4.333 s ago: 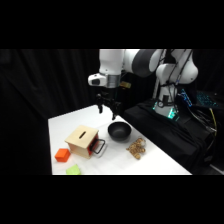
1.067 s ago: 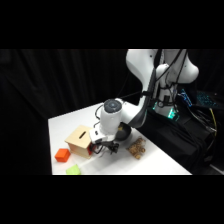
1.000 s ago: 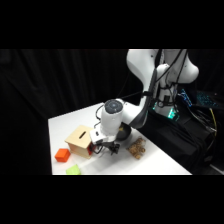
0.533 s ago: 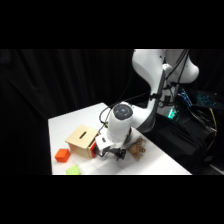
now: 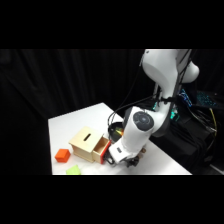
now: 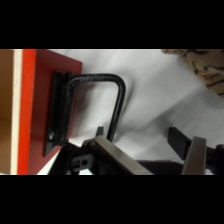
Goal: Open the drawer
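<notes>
Drawer (image 5: 102,149) pulled partly out, fingers (image 6: 117,157) at black handle (image 6: 100,102), no readable writing

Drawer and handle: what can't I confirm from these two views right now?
- Drawer handle: side view, the arm covers it.
- Gripper contact with the handle: unclear in both views.
- Wooden box far side: faces away.
</notes>
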